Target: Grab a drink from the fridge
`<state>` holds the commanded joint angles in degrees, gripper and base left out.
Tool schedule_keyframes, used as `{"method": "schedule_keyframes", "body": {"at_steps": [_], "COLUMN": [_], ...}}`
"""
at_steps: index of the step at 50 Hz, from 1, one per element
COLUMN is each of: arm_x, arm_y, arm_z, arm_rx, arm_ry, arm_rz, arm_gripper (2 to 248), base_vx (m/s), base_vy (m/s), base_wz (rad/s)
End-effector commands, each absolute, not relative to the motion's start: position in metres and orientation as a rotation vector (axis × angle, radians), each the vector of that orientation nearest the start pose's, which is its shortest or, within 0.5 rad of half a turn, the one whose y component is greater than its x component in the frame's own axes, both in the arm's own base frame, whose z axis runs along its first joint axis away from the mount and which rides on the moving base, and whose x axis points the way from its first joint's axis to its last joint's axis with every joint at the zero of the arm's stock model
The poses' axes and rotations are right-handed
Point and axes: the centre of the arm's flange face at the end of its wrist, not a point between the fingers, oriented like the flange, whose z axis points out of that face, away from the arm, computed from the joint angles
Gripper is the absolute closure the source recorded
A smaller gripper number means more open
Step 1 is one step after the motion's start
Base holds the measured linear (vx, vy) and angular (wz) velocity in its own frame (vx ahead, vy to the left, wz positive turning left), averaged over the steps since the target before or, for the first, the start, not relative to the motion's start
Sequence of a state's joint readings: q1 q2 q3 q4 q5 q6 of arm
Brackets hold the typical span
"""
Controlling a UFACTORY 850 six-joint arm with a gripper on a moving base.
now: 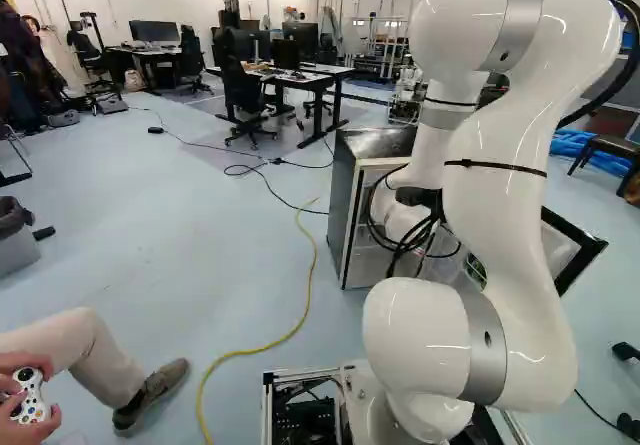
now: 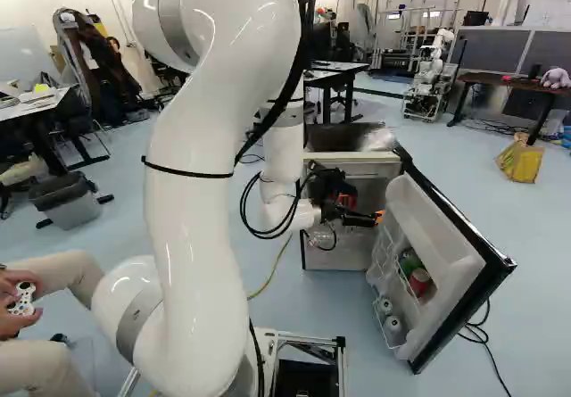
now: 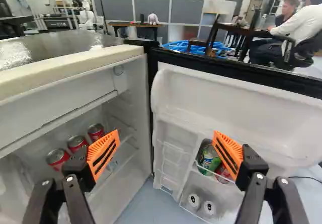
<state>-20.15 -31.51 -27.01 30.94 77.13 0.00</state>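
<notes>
"Two fingers [image 3: 103,153], standing wide. Anything between them?"

"Nothing gripped. The gripper [image 3: 166,133] points into the gap between the fridge [image 3: 75,65] and its swung-out door [image 3: 206,90]."

"Where are the drinks?"

"Three red cans [image 3: 77,143] stand in a row on the inner shelf, one end of the row towards the hinge-side wall. On the door's rack there's a green can [image 3: 209,159], nearer the hinge edge than the red can [image 3: 222,172] beside it. Two pale-topped cans [image 3: 193,200] sit in the bin by the door's bottom edge."

"Which one, and how would you hold it?"

"Can't say which is wanted. Any should be fairly heavy if full, stiff yet thin-walled, perhaps slippery with cold damp. I'd take it round the middle, pads square on both sides, firm but no crushing. From the rack, lift it clear of the rail first."
</notes>
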Motion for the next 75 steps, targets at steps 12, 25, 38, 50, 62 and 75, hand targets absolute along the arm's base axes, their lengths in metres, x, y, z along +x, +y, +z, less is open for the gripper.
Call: {"method": "schedule_keyframes", "body": {"at_steps": [12,25,38,50,62,75], "arm_x": [0.363,0.372,0.383,0.394,0.405,0.418], "arm_y": [-0.171,-0.164,-0.162,-0.164,-0.169,-0.178], "arm_z": [0.220,0.205,0.189,0.173,0.155,0.137], "arm_rx": [2.079,2.196,2.300,2.384,2.460,2.522], "arm_ry": [-0.798,-0.686,-0.581,-0.490,-0.395,-0.305], "arm_rz": [1.473,1.517,1.560,1.603,1.649,1.698], "arm_gripper": [3,3,3,3,3,3], "base_vx": [0.000,0.000,0.000,0.000,0.000,0.000], "base_vy": [0.000,0.000,0.000,0.000,0.000,0.000], "base_wz": [0.000,0.000,0.000,0.000,0.000,0.000]}}
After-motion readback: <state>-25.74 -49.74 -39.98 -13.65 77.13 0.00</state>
